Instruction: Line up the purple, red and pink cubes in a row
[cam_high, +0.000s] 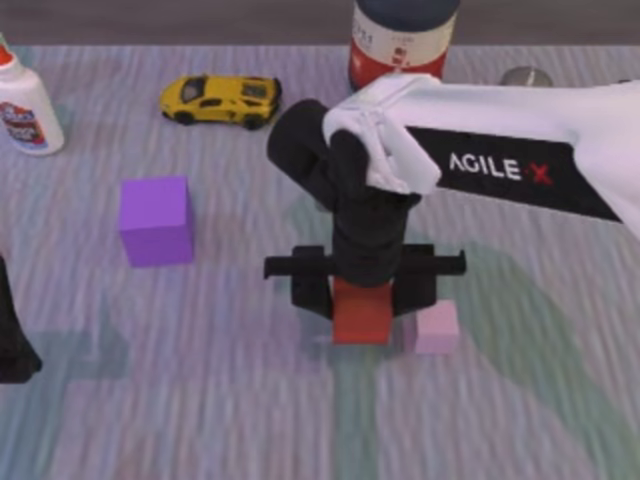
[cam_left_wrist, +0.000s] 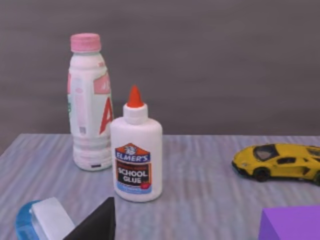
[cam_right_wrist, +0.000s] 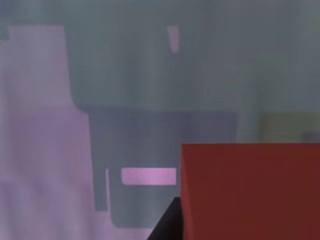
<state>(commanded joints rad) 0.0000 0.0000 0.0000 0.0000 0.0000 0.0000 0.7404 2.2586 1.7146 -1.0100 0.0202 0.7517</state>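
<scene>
red cube (cam_high: 361, 312) half hidden under right gripper (cam_high: 362, 297), purple cube (cam_left_wrist: 290, 223) in full view

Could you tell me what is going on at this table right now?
The right gripper is over the red cube, fingers either side, just beside the pink cube. The purple cube sits apart toward the table's left, not yet in the row. The left arm is parked at the left edge.
</scene>
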